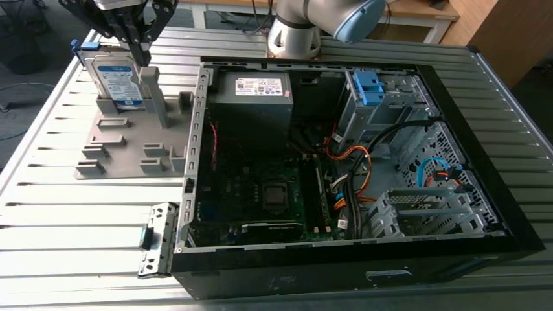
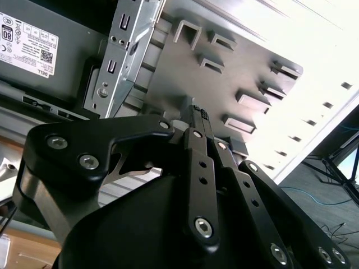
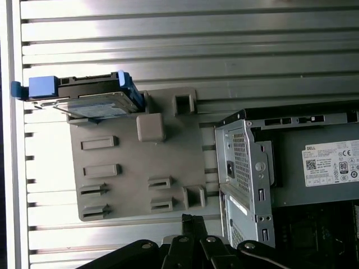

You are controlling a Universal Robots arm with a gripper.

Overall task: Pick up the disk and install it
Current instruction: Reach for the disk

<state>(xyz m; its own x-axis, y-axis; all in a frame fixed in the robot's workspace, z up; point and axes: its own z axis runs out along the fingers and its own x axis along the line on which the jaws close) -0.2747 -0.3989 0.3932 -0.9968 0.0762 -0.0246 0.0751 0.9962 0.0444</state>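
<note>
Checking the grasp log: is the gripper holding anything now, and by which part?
Nothing is held. The gripper is shut and empty; the disk stands on edge in the grey fixture plate.

The arm (image 1: 298, 29) stands at the far side of the exterior view, a silver joint with a pale blue cap (image 1: 359, 18). The end effector (image 1: 140, 57) hangs at that view's upper left and points downward, its black linkage bars narrowing to one tip. In both wrist views the end effector (image 2: 197, 112) (image 3: 190, 219) reaches forward from its black body, and its two fingers (image 2: 202, 168) lie closed against each other.
</note>
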